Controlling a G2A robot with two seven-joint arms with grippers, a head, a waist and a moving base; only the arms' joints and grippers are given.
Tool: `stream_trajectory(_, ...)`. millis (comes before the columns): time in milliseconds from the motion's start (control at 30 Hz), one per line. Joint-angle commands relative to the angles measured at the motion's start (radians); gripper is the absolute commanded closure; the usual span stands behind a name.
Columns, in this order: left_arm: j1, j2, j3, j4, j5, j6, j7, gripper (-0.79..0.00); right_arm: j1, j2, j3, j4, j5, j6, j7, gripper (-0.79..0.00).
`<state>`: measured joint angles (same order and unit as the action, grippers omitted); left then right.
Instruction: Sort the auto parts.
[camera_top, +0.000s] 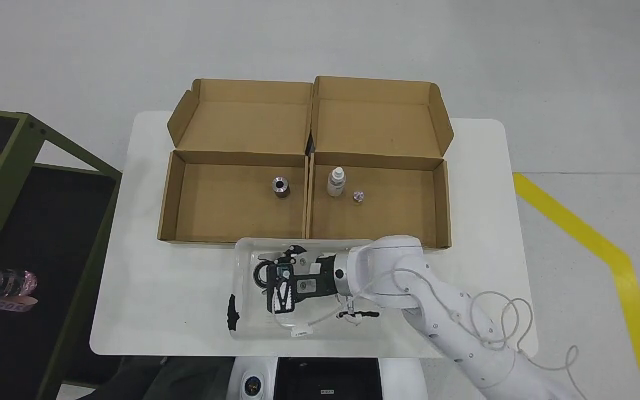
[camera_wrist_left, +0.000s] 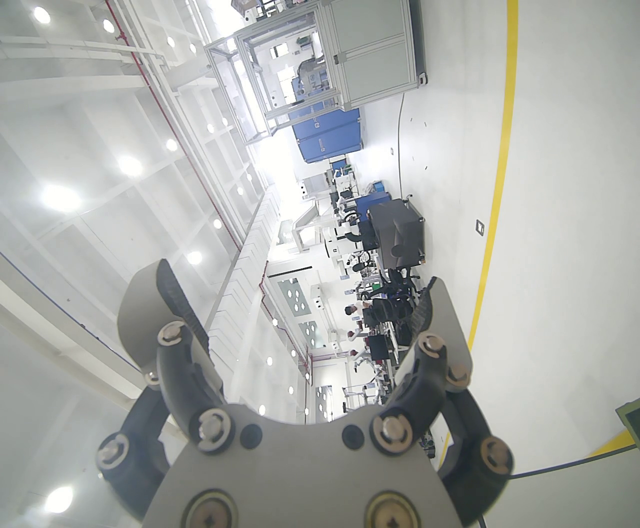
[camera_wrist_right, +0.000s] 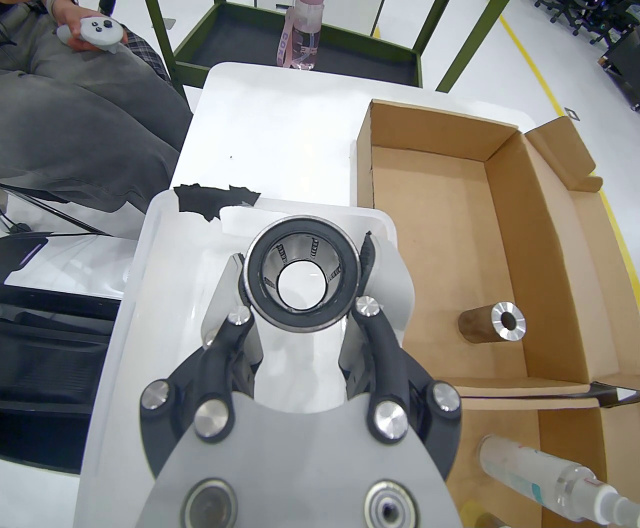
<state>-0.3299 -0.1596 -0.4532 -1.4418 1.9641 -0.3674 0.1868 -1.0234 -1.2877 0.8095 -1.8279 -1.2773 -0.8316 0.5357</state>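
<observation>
Pinching the metal sleeve (camera_wrist_right: 320, 250), right tool (camera_wrist_right: 304, 265) should rise clear of the tray (camera_wrist_right: 150, 225) rim before crossing to the box (camera_wrist_right: 440, 210).

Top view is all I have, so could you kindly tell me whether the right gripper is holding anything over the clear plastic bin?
Observer: Yes, the right gripper is shut on a hollow steel sleeve with a black rim, above the clear plastic bin.
Operator: Thank you; and the left gripper?
Observer: The left gripper is open and empty, aimed at the hall, not the table.
Operator: And the single part in the left cardboard box?
Observer: A brown-sided cylinder with a bored silver end, standing upright.
</observation>
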Motion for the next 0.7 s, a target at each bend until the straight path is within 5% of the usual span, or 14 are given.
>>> stream_trajectory(0,0.000,0.000,0.000,0.000,0.000,0.000,0.000,-0.785,0.008,0.000,0.002,0.001,0.008,0.002,-0.004,0.000)
stream_trajectory(667,0.000,0.000,0.000,0.000,0.000,0.000,0.000,-0.785,0.105,-0.010,0.018,0.051,0.069,0.056,-0.029,0.000)
